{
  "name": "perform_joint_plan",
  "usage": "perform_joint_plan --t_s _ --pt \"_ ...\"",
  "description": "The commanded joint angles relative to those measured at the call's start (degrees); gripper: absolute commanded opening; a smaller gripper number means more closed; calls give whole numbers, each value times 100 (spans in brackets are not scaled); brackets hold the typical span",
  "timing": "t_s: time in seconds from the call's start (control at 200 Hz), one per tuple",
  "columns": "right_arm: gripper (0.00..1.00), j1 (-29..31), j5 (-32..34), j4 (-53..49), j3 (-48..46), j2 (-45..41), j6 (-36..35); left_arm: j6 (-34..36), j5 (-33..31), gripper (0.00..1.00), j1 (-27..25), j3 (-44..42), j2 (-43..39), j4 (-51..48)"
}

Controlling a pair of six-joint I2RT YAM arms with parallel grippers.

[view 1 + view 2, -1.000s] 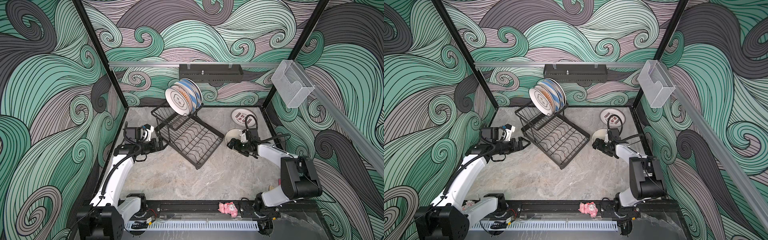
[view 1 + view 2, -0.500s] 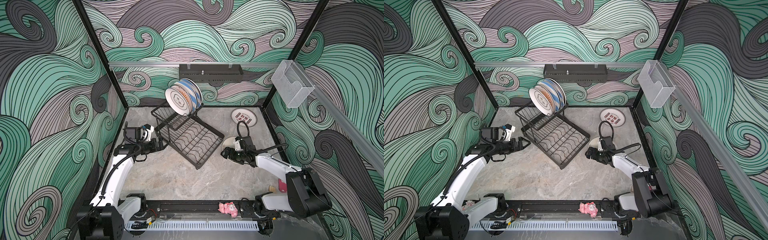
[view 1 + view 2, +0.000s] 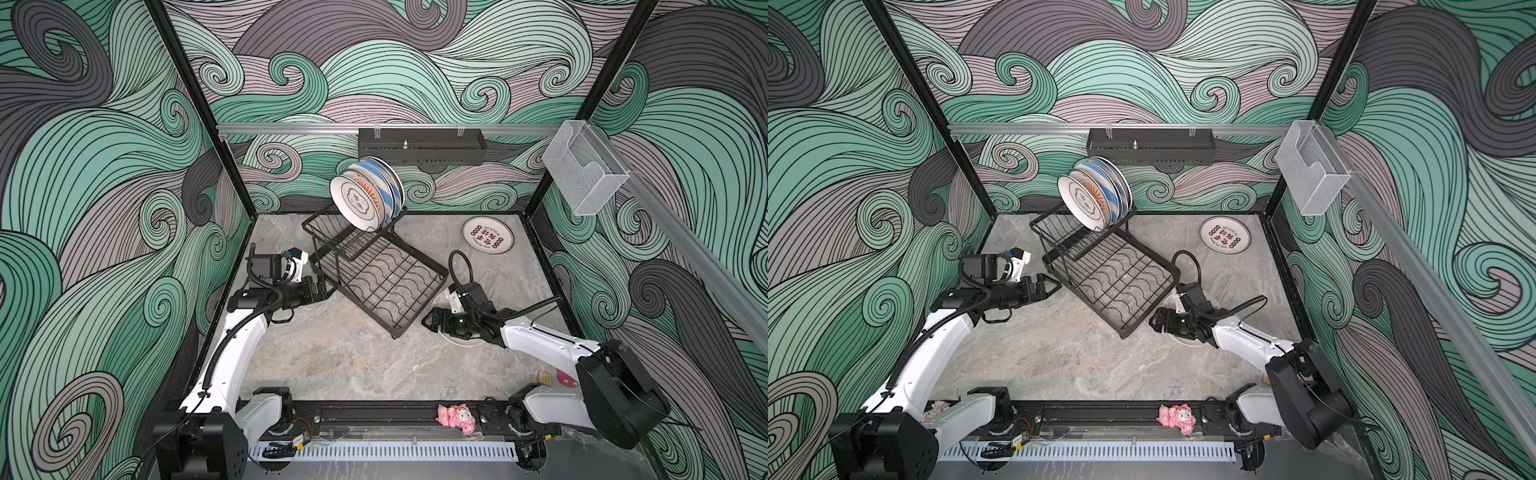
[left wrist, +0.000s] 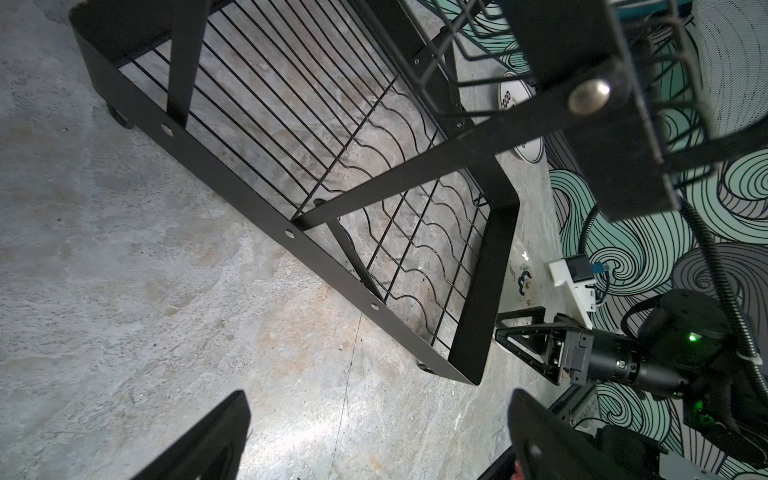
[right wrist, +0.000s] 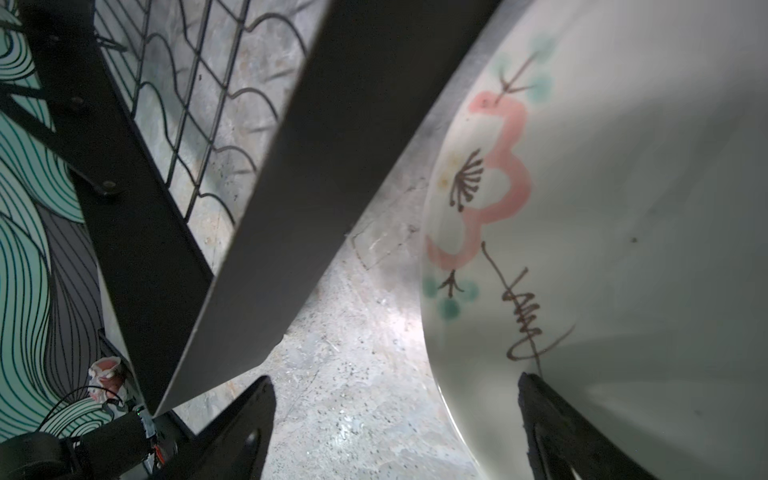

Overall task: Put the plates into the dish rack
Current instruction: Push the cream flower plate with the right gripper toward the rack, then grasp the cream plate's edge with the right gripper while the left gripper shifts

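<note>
- Right claw (image 3: 430, 322) is spread wide w/ nothing in it. In the wrist view one finger (image 5: 552, 424) overlaps the doodle plate's (image 5: 602, 228) rim and the other is over bare surface (image 3: 353, 365). Can't tell if it's touching.
- Doodle plate lies flat, right of centre, just beside the rack's (image 3: 421, 303) near-right corner. From above the arm hides most of it.
- Red plate (image 3: 487, 236) lies flat at far right, well apart. The other plates (image 3: 361, 203) stand on edge in the rack's raised basket, far side.
- Handling: looks like glazed ceramic, so stiff, slick and prob. chips if knocked on the frame. Likely hefty for an edge pinch, so expect it to sag from the claw.
- Hold: the rim is your only option on a flat plate. Get one finger under the lip, pinch deep and don't trust a tip-only grip.
- The rack frame is tight beside the rim, so there's little room on that side.
- Left claw (image 3: 322, 286) is also wide and empty, just beside the rack's left corner. Contact is unclear.
</note>
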Motion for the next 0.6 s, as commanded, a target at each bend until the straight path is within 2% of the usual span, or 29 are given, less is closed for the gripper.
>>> perform_joint_plan --t_s 0.0,0.16,0.295,0.425,0.595 --pt "90 377 -247 -165 2 269 341 39 -59 99 -95 20 -59 -33" --pt "90 629 69 -760 360 -132 259 43 -282 99 -300 77 -56 -127" --pt "91 574 1162 -2380 809 -891 -127 -109 -571 99 -545 109 -106 -240" --pt "91 166 1558 -3410 769 -1603 -130 -397 -948 99 -1038 -105 -313 -87" --pt "91 -531 1520 -3802 13 -2815 321 -936 -1259 99 -2028 -428 -347 519"
